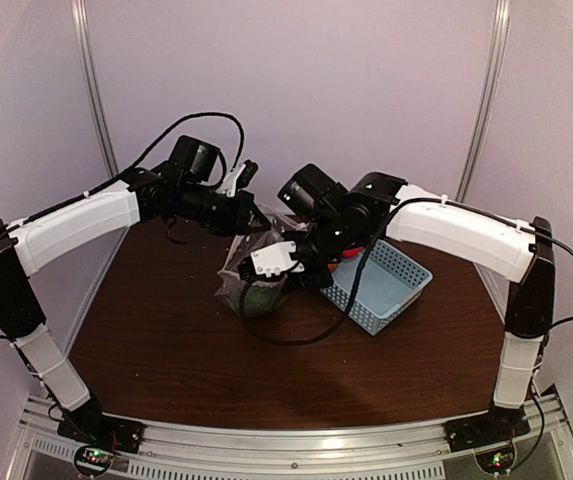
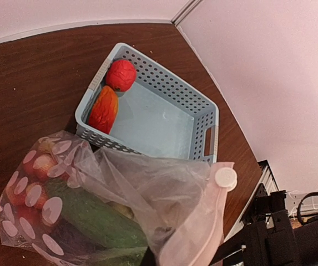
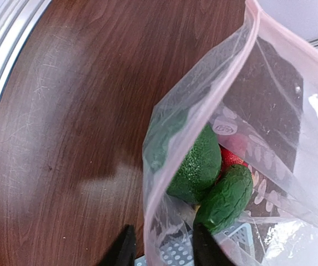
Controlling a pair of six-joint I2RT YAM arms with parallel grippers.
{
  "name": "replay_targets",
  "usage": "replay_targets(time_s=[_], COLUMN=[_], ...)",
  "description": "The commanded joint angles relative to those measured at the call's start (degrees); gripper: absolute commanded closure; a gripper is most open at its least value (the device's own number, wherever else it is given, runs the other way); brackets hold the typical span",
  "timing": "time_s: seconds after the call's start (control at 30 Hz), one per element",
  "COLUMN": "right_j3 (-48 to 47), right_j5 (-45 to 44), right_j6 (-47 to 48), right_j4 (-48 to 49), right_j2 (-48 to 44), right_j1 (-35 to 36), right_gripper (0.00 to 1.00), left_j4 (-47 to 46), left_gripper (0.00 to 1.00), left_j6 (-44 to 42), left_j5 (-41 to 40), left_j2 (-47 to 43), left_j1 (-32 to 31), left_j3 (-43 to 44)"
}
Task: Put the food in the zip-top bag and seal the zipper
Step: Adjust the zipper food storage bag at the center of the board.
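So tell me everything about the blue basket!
The basket is light blue plastic, its walls full of little holes, with a handle slot in one end. It stands upright on the brown table. A round red toy and a longer orange-red toy sit in one corner; the rest is bare. The clear bag is held up beside it.

place: robot lab enclosure | cues: plain pale panels (image 1: 296,90), metal base rail (image 1: 296,440), brown table (image 1: 186,350)
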State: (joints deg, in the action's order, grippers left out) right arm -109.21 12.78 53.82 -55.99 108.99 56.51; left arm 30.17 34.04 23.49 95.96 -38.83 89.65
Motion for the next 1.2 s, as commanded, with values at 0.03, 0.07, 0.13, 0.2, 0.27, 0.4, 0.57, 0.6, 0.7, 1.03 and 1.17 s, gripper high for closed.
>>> replay_targets(time_s=[0.03,0.07,0.13,0.2,0.27,0.4,0.57,0.6,0.7,1.03,1.17], right_j3=[-5.0,-6.6,-7.7,-3.4,-5.3,-15.7,-15.3,-15.1,-15.2,-5.6,-2.1], right_j5=[-3.0,-3.1,-3.0,-3.4,-6.5,-6.2,-6.8,-7.2,-6.7,5.4,14.3], right_j6=[-0.5,-0.5,-1.2,-0.7,-2.2,-5.6,-7.5,-7.0,-7.6,-10.1,-15.0], right_j4=[-0.7,-0.6,3.3,10.7,12.8,8.2,12.3,12.7,12.9,6.9,6.2], right_j2=[1.1,0.6,-1.5,-4.5,-2.7,4.2,5.1,5.2,5.2,0.5,-5.0], right_j1=[0.0,0.1,0.1,0.2,0.6,0.0,-0.6,-0.5,-0.9,-1.4,-4.3], right_gripper=[0.93,0.98,1.0,1.0,1.0,1.0,1.0,1.0,1.0,0.72,0.53], left_j4=[-0.2,1.8,8.8,14.3,22.9,34.3,38.6,35.7,29.6,23.3,19.9], left_gripper=[1.0,1.0,1.0,1.0,1.0,1.0,1.0,1.0,1.0,1.0,1.0], left_j6=[-1.5,-2.9,-8.5,-17.0,-21.4,-22.3,-24.3,-24.8,-25.5,-19.9,-18.6], left_j5=[1.2,0.4,-5.5,-13.8,-26.1,-23.5,-30.5,-32.7,-28.8,-13.2,-10.0], left_j2=[0.1,0.3,0.7,1.4,4.9,11.8,11.1,9.0,5.6,6.1,5.8], left_j1=[-0.2,-0.2,-0.2,-0.2,-0.1,-0.1,-0.1,0.2,1.8,1.9,1.9], left_j3=[2.1,3.7,9.1,13.1,19.4,32.5,39.3,36.5,30.0,17.7,12.8])
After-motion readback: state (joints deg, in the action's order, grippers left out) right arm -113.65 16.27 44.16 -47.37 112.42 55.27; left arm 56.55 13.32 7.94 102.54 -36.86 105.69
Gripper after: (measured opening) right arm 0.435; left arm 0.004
